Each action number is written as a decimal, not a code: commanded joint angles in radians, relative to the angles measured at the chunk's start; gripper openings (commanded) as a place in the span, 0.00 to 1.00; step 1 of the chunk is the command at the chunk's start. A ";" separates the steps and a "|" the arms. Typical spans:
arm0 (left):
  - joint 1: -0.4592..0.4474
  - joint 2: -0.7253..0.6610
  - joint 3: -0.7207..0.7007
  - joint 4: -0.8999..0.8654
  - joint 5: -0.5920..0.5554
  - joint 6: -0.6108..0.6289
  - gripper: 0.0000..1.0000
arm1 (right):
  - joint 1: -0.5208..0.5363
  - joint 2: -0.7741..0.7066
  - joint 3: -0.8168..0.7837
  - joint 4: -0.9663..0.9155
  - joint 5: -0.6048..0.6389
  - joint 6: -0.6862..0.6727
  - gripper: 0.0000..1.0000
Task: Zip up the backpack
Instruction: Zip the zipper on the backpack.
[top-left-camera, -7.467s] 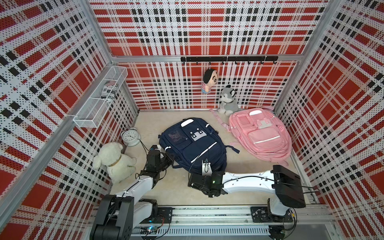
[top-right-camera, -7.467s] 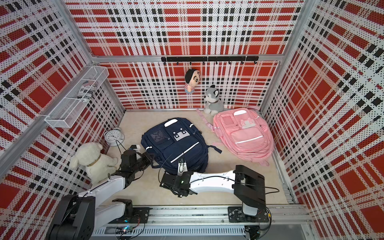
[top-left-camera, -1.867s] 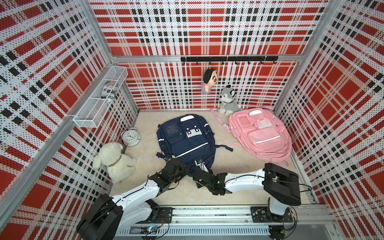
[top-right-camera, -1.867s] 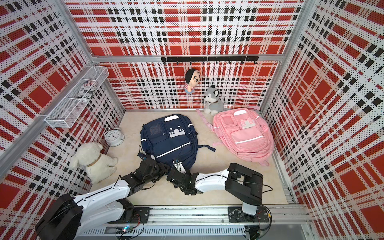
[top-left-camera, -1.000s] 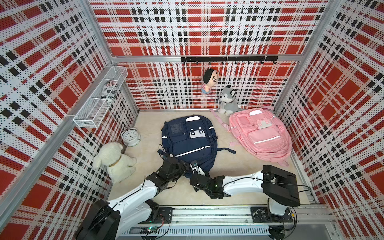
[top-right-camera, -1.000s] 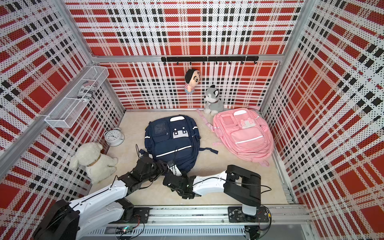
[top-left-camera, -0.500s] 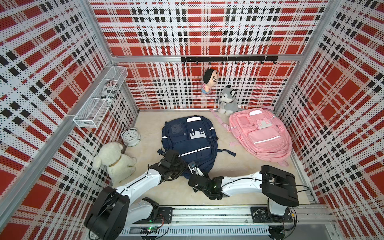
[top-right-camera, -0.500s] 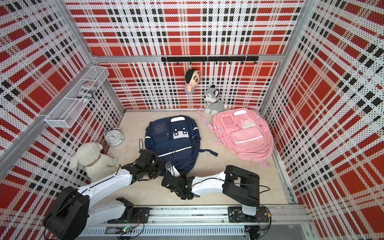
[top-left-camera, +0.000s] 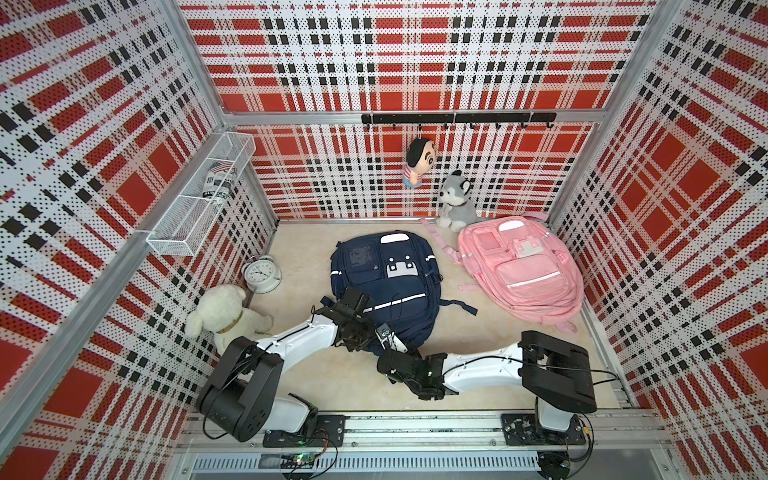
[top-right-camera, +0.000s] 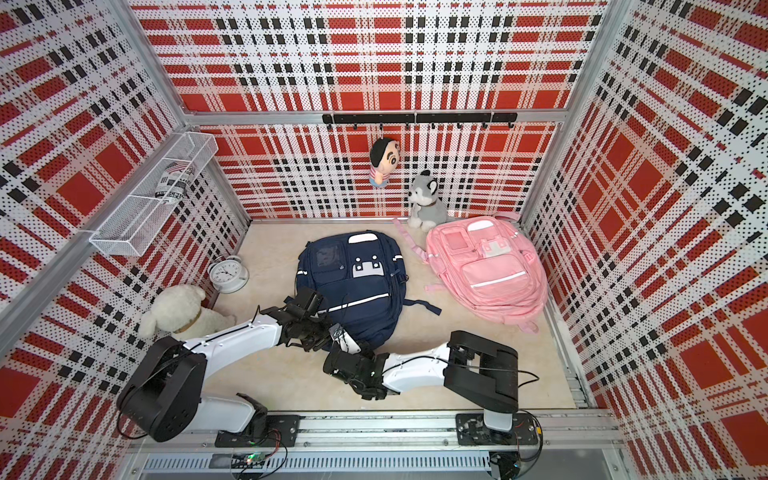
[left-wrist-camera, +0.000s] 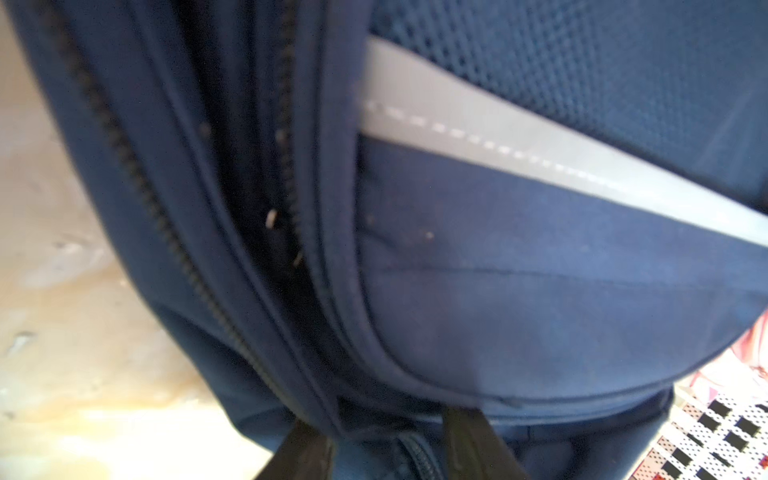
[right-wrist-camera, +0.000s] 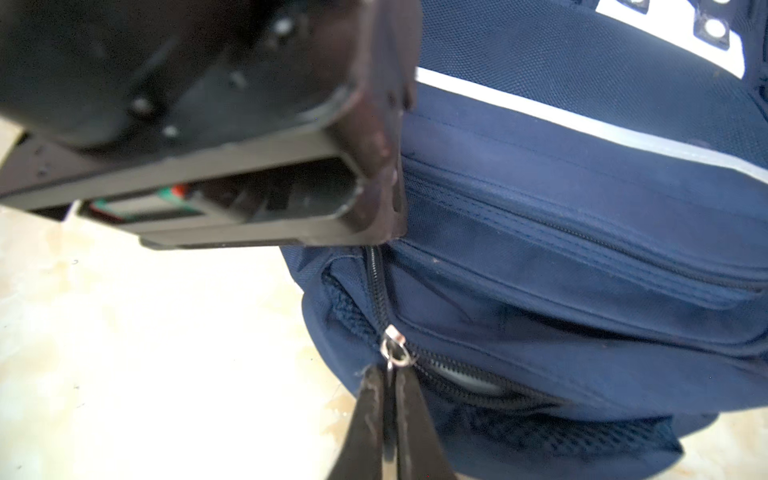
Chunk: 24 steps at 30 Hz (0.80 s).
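**Fig.** Navy backpack (top-left-camera: 386, 282) lying flat at mid-worktop, zipping partly done. The right gripper (right-wrist-camera: 390, 376) pinches the zipper pull (right-wrist-camera: 394, 347) at the bag's near edge. Beyond the slider the track appears unclosed. The left gripper (left-wrist-camera: 384, 417) straddles the near-left seam; it is not yet clamped, and whether it is closing cannot be told.

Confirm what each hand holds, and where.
Right hand pinches the zipper pull on the navy backpack. Left hand straddles its edge; not yet clamped.
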 joint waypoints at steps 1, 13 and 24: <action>-0.036 0.113 -0.035 -0.088 0.043 0.052 0.35 | 0.020 0.007 -0.007 0.094 -0.058 -0.027 0.00; 0.176 0.071 0.000 -0.105 -0.096 0.220 0.00 | 0.008 0.007 -0.001 0.068 -0.091 -0.055 0.00; 0.326 0.018 -0.012 -0.071 -0.160 0.344 0.00 | -0.043 -0.093 -0.110 -0.037 -0.170 -0.060 0.00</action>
